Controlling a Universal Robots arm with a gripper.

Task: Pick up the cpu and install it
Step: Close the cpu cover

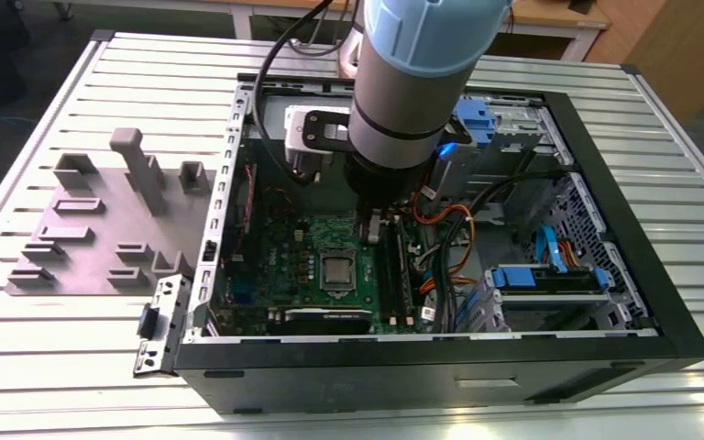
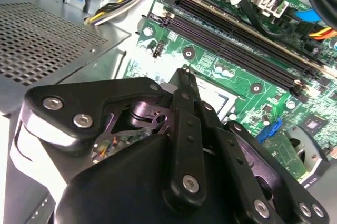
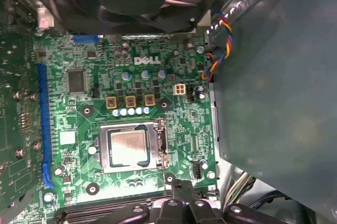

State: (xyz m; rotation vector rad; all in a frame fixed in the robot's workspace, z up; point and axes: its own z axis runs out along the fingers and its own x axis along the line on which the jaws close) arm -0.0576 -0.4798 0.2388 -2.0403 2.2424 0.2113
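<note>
The small square silvery-grey cpu (image 3: 128, 146) lay flat in its socket on the green motherboard (image 3: 179, 113), just beyond the black gripper (image 2: 185, 74), whose fingers stood pressed together on nothing.

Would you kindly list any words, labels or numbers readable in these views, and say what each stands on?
Motherboard, first wrist view: a white maker's logo sits above the socket. It is a brand mark, so it is not quoted.
The motherboard's fine white lettering: too small to read.
The cpu lid, seated in the socket: any marking is too faint to read.
Grey tray, exterior view: no print visible.
</note>
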